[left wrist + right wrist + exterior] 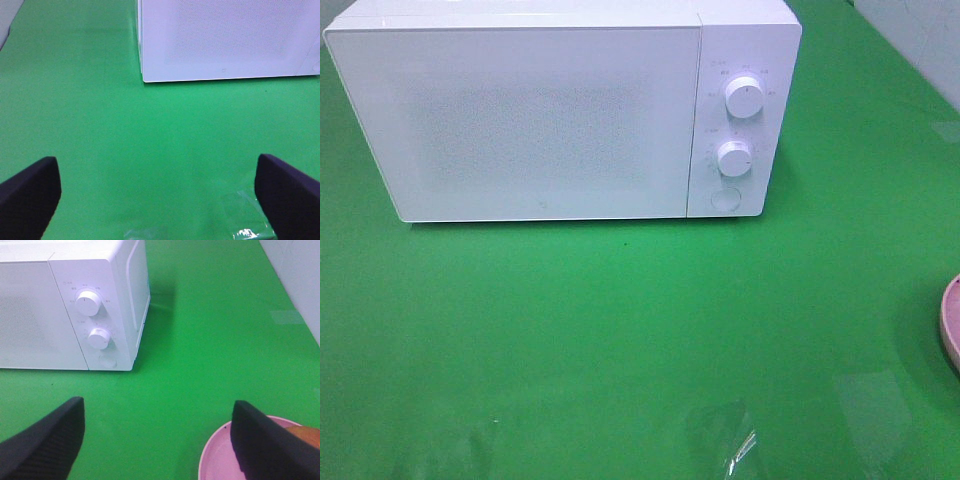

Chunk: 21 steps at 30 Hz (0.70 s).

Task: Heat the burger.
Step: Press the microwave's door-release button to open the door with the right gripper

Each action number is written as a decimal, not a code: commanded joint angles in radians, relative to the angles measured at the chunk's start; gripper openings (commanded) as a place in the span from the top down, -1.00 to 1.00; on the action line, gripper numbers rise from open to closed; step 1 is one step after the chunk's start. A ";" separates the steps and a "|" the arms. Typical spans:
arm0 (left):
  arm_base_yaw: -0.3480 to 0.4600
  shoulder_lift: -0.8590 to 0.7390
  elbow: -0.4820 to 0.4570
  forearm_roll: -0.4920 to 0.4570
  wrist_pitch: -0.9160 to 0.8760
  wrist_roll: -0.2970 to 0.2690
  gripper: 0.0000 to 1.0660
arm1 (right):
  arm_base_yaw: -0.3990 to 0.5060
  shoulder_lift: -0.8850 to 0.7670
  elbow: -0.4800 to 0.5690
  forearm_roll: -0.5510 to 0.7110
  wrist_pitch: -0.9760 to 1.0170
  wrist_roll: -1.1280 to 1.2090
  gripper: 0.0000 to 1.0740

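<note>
Burger (pixel 308 436) sat on pink plate (pixel 217 460) at tabletop (pixel 620 330) right edge, just beside right gripper (pixel 157 410), jaws wide & empty; left gripper (pixel 156 162), also wide, was well apart.

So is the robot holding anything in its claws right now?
No, nothing. The left gripper and the right gripper are both open and empty. The burger lies on the pink plate, not between the jaws.

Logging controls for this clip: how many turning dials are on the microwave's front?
2. The upper dial and the lower dial are stacked on the microwave, on the panel right of its door, above a round button. None looks hidden.
</note>
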 commanded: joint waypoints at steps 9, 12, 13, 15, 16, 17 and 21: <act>-0.002 -0.009 0.003 -0.005 -0.003 -0.006 -0.83 | -0.003 0.184 0.050 -0.002 -0.267 -0.006 -0.41; -0.002 -0.009 0.003 -0.005 -0.003 -0.006 -0.83 | -0.003 0.201 0.050 -0.003 -0.286 -0.006 -0.41; -0.002 -0.009 0.003 -0.005 -0.003 -0.006 -0.83 | -0.003 0.233 0.050 -0.005 -0.316 -0.007 -0.41; -0.002 -0.009 0.003 -0.005 -0.003 -0.006 -0.83 | -0.003 0.267 0.050 -0.005 -0.349 -0.008 -0.41; -0.002 -0.009 0.003 -0.005 -0.003 -0.006 -0.83 | -0.003 0.305 0.050 -0.005 -0.390 -0.008 -0.41; -0.002 -0.009 0.003 -0.005 -0.003 -0.006 -0.83 | -0.003 0.305 0.050 -0.005 -0.390 -0.008 -0.41; -0.002 -0.009 0.003 -0.005 -0.003 -0.006 -0.83 | -0.003 0.383 0.050 -0.005 -0.485 -0.008 -0.41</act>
